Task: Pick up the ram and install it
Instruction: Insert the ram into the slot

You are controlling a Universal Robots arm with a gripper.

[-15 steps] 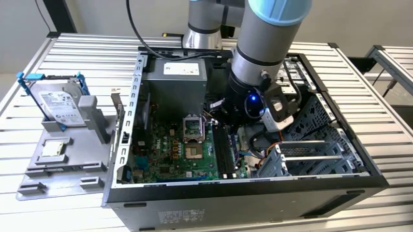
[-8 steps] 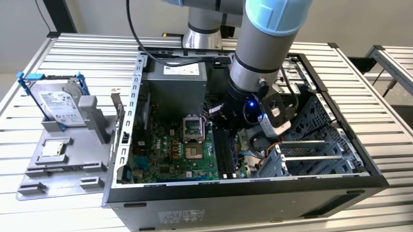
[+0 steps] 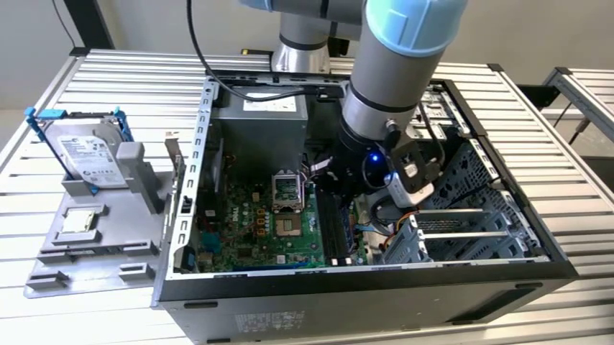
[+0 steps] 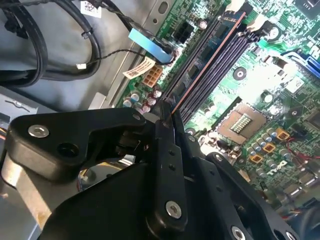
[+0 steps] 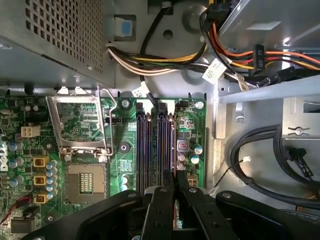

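Reaching down into the open computer case (image 3: 537, 237), the gripper (image 4: 169, 116) has its two black fingers (image 4: 164, 150) pressed nearly together on the ram (image 4: 207, 60), pinching the thin board by its near end. From between the fingertips the ram runs edge-on straight away along the outermost of the memory slots (image 5: 156, 145) on the green motherboard (image 5: 122, 150), seemingly seated in it. Beside the fingers lies the open processor socket (image 5: 85, 182), and cables (image 4: 30, 45) hang on the other side.
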